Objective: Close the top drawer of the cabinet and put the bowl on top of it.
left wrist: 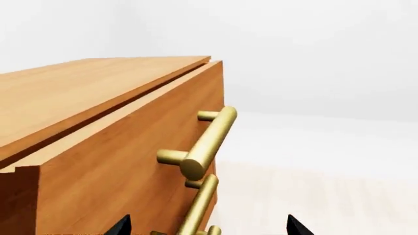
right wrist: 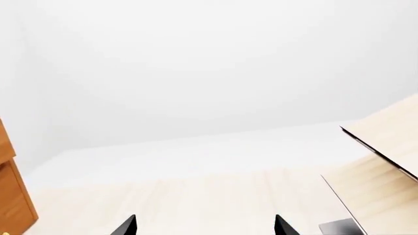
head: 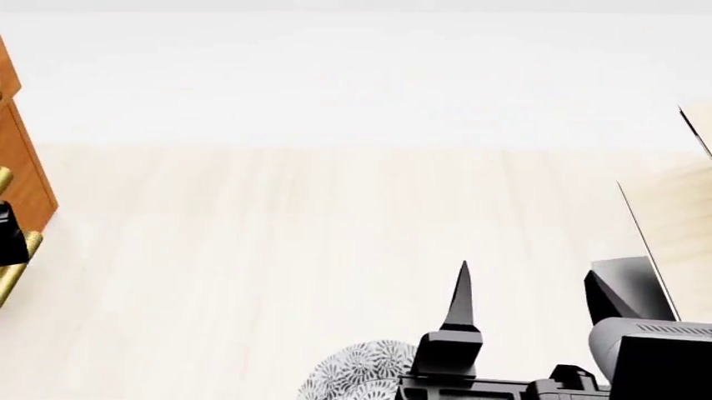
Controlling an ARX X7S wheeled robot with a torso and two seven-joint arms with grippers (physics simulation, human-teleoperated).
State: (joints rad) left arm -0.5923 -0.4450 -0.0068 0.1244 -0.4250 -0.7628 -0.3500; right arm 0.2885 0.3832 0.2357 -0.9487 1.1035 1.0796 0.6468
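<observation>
Cabinet (left wrist: 78, 98) first: in the left wrist view its reddish-brown top slab takes up the upper left of the frame, and the top drawer (left wrist: 124, 161) juts out past it with a dark gap along the seam, so closing looks not yet done. Its brass bar handle (left wrist: 207, 144) sits just ahead of the left gripper (left wrist: 207, 227), whose two black fingertips stand spread apart, empty, either side of the lower handle (left wrist: 196, 208). In the head view the cabinet shows only as a sliver at the left edge. Pale wood floor (head: 278, 250) between is open, leaving room for a push. A light-wood panel (head: 695, 208) edges the right side. The right gripper (right wrist: 205, 226) is open and holds nothing. The bowl (head: 356, 373), grey floral, lies low beside that gripper, well apart from the cabinet, not yet placed.
</observation>
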